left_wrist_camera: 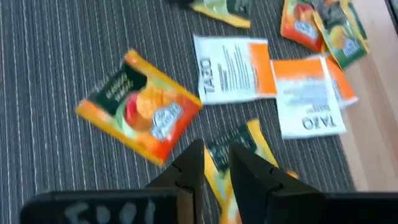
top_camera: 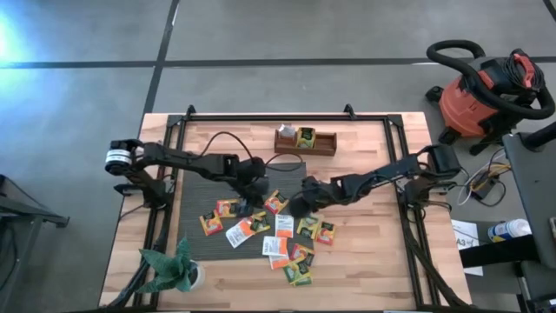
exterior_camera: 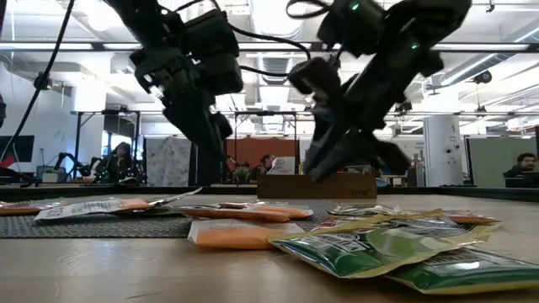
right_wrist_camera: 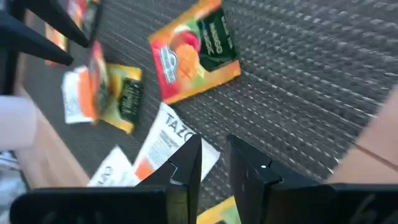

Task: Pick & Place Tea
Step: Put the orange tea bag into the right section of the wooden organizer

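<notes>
A red round shop vacuum stands beyond the wooden table; a green potted plant sits on the table's near-left corner.

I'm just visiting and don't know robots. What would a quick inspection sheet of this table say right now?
Surface: wooden table with a grey mat.
Job's things: tea packets scattered over the mat and wood; two sit in the wooden holder.
Clutter: potted plant at a table corner.
Grippers: left gripper and right gripper hang above the packets, fingers slightly apart, holding nothing.
Cables: black cable along the left arm.
Surroundings: red shop vacuum on the floor; people in the room behind.
</notes>
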